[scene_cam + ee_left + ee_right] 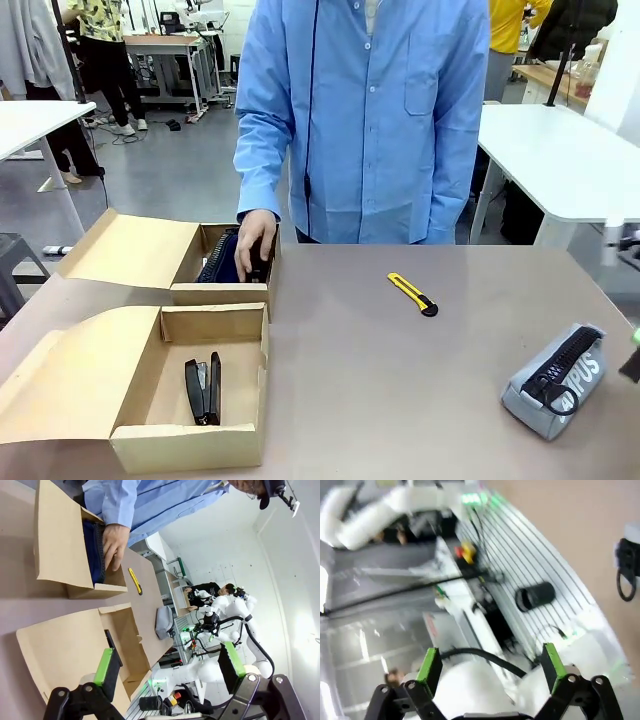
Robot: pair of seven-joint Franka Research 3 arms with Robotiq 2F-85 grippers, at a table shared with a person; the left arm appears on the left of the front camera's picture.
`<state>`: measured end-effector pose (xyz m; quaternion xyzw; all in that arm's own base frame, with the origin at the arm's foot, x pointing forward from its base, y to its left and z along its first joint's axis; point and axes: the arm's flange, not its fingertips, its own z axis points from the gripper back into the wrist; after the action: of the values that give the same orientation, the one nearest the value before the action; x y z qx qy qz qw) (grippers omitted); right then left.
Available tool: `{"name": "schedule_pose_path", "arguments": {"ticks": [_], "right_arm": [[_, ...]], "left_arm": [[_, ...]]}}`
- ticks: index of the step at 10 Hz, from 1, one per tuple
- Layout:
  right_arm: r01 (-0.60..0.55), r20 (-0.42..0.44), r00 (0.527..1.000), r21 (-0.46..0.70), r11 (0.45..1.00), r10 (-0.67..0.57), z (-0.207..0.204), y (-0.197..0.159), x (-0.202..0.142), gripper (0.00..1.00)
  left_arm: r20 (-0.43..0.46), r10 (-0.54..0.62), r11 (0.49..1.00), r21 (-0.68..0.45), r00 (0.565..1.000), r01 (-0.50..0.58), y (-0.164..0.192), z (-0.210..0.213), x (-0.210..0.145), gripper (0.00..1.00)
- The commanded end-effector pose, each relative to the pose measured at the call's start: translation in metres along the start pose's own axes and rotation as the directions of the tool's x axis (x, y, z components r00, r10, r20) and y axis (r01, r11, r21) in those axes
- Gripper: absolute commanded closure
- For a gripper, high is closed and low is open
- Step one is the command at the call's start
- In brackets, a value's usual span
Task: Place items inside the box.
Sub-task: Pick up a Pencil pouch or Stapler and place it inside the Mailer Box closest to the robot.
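Note:
Two open cardboard boxes stand at the table's left. The near box (190, 440) (65, 650) holds a black stapler (203, 390) (109, 639). In the far box (215, 293) (57, 545) lies a navy zip pouch (222, 258) (94, 550), with a person's hand (254, 238) (114, 542) resting on it. A yellow-black utility knife (413, 294) (135, 581) lies mid-table. The grey zip pouch (557, 380) (164, 622) lies at the near right. My left gripper (167, 665) is open, pointing nearly level. My right gripper (490, 662) is open, facing the robot's base, with nothing between its fingers.
The person in a blue shirt (370, 110) stands at the far edge behind the far box. Both boxes' lids (125, 250) lie folded open to the left. Bare tabletop (400, 400) spreads between the boxes and the grey pouch.

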<state>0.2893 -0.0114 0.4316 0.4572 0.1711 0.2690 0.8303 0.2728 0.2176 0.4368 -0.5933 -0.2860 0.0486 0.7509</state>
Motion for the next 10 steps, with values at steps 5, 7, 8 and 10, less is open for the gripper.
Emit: {"name": "schedule_pose_path", "arguments": {"ticks": [5, 7, 8, 10], "right_arm": [[-0.111, -0.26, 0.964, -0.206, 0.972, 0.055, -0.015, -0.014, 0.022, 0.0], [-0.709, -0.599, 0.705, -0.576, 0.407, 0.38, 0.011, -0.015, 0.077, 0.0], [-0.878, -0.711, 0.462, -0.451, 0.16, 0.53, 0.012, -0.01, 0.083, 0.0], [-0.913, -0.693, 0.25, -0.401, -0.074, 0.677, 0.019, -0.003, 0.071, 0.0]], "left_arm": [[0.008, -0.02, 1.0, -0.014, 1.0, 0.02, -0.002, 0.0, 0.0, 0.0], [0.008, -0.02, 1.0, -0.014, 1.0, 0.02, -0.002, 0.0, 0.0, 0.0], [0.008, -0.02, 1.0, -0.014, 1.0, 0.02, -0.002, 0.0, 0.0, 0.0], [0.008, -0.02, 1.0, -0.014, 1.0, 0.02, -0.002, 0.0, 0.0, 0.0]]}}
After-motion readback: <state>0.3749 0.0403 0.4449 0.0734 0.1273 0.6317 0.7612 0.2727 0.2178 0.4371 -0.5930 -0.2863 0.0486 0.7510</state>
